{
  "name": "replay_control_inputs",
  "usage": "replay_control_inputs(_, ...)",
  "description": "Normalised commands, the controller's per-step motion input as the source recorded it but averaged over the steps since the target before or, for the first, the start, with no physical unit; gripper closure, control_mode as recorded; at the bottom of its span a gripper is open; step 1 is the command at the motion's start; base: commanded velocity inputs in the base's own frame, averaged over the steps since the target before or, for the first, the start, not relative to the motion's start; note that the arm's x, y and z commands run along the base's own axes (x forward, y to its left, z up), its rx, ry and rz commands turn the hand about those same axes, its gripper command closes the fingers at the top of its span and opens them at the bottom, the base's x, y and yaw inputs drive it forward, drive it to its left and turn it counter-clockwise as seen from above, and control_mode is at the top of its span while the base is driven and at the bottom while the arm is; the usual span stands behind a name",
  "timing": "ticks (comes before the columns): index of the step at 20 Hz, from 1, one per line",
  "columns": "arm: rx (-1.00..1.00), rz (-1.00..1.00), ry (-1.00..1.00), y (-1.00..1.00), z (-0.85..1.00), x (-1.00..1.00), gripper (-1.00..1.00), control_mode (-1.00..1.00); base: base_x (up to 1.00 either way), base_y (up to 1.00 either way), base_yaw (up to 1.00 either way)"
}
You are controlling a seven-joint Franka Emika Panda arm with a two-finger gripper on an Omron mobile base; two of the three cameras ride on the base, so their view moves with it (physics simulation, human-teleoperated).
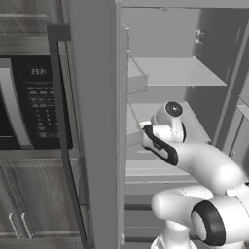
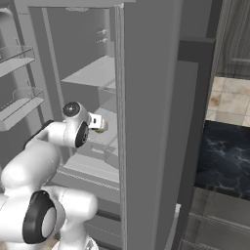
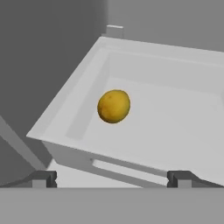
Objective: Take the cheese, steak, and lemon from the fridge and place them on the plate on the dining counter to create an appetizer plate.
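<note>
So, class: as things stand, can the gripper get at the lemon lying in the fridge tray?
Probably yes. The gripper is open and faces the lemon, which lies alone in the pale tray. Nothing stands between them except the tray's low front rim, which it would have to pass over.

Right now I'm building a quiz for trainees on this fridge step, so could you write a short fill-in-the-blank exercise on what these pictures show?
1. The lemon lies in a pale grey ____ inside the fridge.
2. The gripper has its fingers spread ____, with nothing between them.
3. The black appliance with a lit display to the left of the fridge is a ____.

Missing words: drawer; open; microwave
</note>
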Motion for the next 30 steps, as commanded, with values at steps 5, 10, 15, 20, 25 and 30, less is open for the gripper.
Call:
replay_control_inputs(5,0.00,0.00,0.01,0.00,-0.16,0.27,-1.00,-1.00,0.00,0.00,0.00)
replay_control_inputs(10,0.00,0.00,0.01,0.00,-0.17,0.25,-1.00,-1.00,0.00,0.00,0.00)
replay_control_inputs(15,0.00,0.00,0.00,0.00,-0.19,0.28,-1.00,-1.00,0.00,0.00,0.00)
replay_control_inputs(20,0.00,0.00,0.00,0.00,-0.18,0.26,-1.00,-1.00,0.00,0.00,0.00)
replay_control_inputs(25,0.00,0.00,0.00,0.00,-0.16,0.25,-1.00,-1.00,0.00,0.00,0.00)
replay_control_inputs(30,0.00,0.00,0.00,0.00,-0.14,0.23,-1.00,-1.00,0.00,0.00,0.00)
